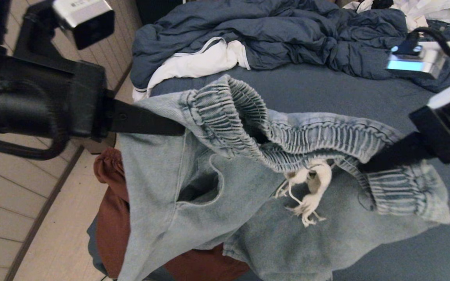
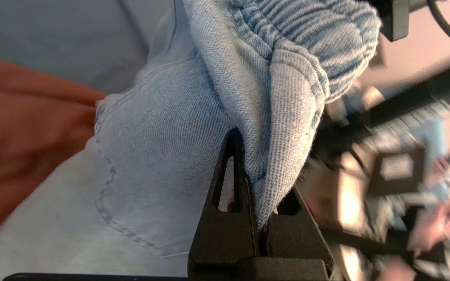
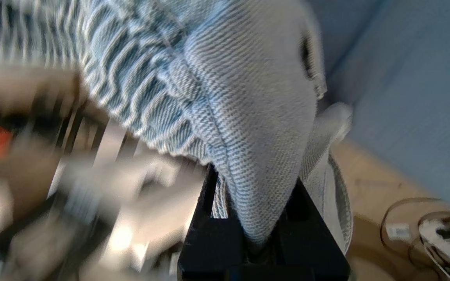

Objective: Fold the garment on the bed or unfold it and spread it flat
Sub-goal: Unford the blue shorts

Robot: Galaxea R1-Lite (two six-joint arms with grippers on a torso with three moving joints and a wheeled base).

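Head view: left gripper [image 1: 180,128] and right gripper [image 1: 361,167] raised over bed [image 1: 326,93], each clamped on waistband of light-blue pants [image 1: 193,183] (legs hanging, white drawstring [image 1: 311,187] dangling); rust cloth [image 1: 109,218] beneath.

A bed [image 1: 326,93] with a slate-blue sheet. A rumpled dark blue duvet [image 1: 272,35] with white lining lies across its far side; a rust-brown cloth [image 1: 109,218] hangs at its near left edge.
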